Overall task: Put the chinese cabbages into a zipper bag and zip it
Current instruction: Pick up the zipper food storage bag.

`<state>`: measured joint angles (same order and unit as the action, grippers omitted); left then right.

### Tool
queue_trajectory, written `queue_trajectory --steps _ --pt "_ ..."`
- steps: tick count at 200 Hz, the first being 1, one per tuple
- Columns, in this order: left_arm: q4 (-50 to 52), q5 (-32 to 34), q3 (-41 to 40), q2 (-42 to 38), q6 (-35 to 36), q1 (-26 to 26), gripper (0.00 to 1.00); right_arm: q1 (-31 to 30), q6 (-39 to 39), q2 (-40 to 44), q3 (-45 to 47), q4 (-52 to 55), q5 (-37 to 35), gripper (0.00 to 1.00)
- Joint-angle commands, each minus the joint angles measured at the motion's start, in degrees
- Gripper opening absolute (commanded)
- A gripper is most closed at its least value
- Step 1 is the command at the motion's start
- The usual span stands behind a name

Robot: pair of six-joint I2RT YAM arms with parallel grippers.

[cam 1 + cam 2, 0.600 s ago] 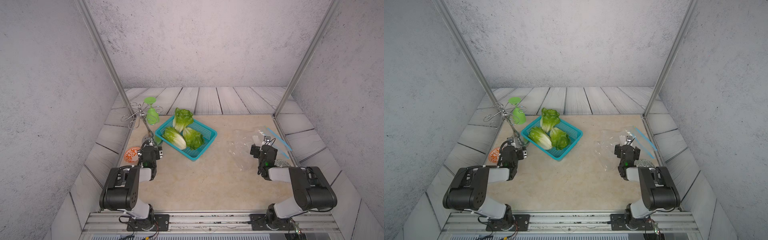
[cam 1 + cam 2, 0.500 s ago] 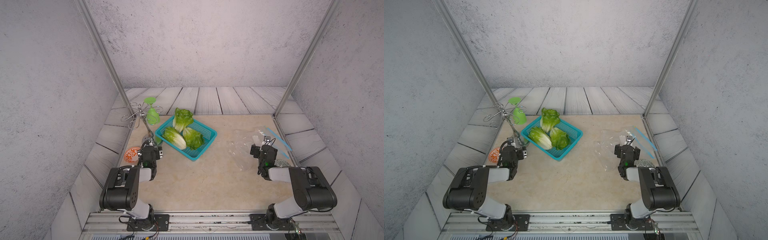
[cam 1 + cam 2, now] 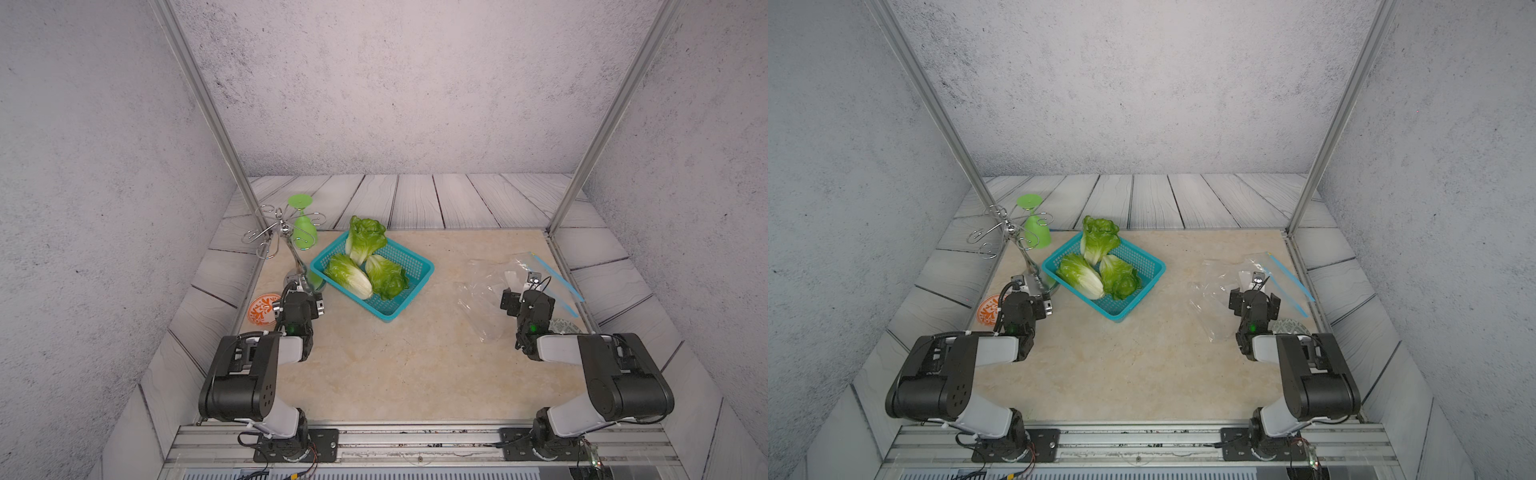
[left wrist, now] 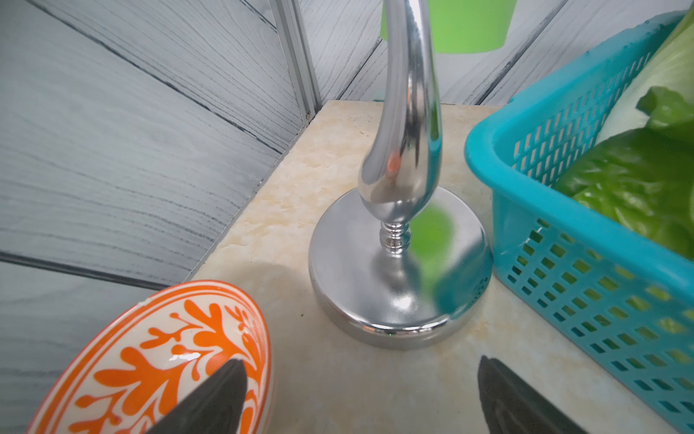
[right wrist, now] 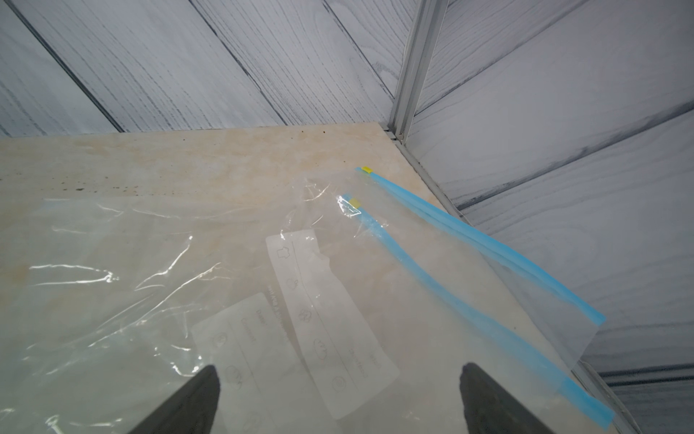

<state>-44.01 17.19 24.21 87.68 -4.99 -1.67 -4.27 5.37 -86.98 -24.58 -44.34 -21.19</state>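
Three chinese cabbages lie in a teal mesh basket (image 3: 386,318): one at the back (image 3: 363,239), one front left (image 3: 347,276), one front right (image 3: 388,276). Both top views show them; the left wrist view catches green leaves (image 4: 634,188) over the basket wall. The clear zipper bag (image 3: 486,291) with blue zip strips (image 5: 450,300) lies flat at the right of the table. My right gripper (image 5: 338,372) hovers open just over the bag's near part (image 5: 150,282). My left gripper (image 4: 360,372) stands open and empty near the table's left edge, in front of the basket's left corner.
A chrome glass stand (image 3: 286,232) rises between my left gripper (image 3: 300,297) and the basket, its base (image 4: 398,270) just ahead of the fingers. A green goblet (image 3: 303,226) hangs on it. An orange patterned dish (image 4: 169,357) lies beside the left finger. A grey dish (image 3: 563,326) sits by my right arm.
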Motion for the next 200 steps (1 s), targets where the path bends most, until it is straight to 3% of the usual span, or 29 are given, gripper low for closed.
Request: queue_trajectory --steps 1,56,87,139,166,180,192,200 --pt "-1.0 1.2 0.1 -0.7 -0.6 0.2 0.99 1.0 0.6 -0.6 -0.6 0.8 2.1 0.99" --pt "-1.3 5.1 0.4 -0.5 0.8 -2.0 0.99 1.3 0.3 0.4 -0.7 0.7 2.5 0.99" --pt "-8.5 7.8 -3.3 -1.1 3.8 -5.1 0.99 1.2 7.2 11.7 -9.2 26.9 -2.8 0.99" --pt "-8.9 7.5 -3.5 -1.2 4.1 -5.2 0.99 0.3 21.6 17.9 -18.3 48.5 -1.2 0.99" --pt "-10.5 8.1 -3.8 -4.2 7.6 -6.4 0.98 0.1 28.3 14.4 -28.3 62.5 7.2 0.99" --pt "9.1 8.2 2.9 -10.0 7.8 -8.5 0.99 0.4 32.6 12.4 -30.3 62.1 15.1 0.99" --pt "12.7 9.9 5.4 -11.0 7.9 -9.4 0.99 2.3 34.7 10.9 -30.1 59.3 25.9 0.99" --pt "15.1 11.9 6.1 -12.2 5.5 -9.8 0.99 2.5 34.9 10.9 -29.9 58.2 28.8 0.99"
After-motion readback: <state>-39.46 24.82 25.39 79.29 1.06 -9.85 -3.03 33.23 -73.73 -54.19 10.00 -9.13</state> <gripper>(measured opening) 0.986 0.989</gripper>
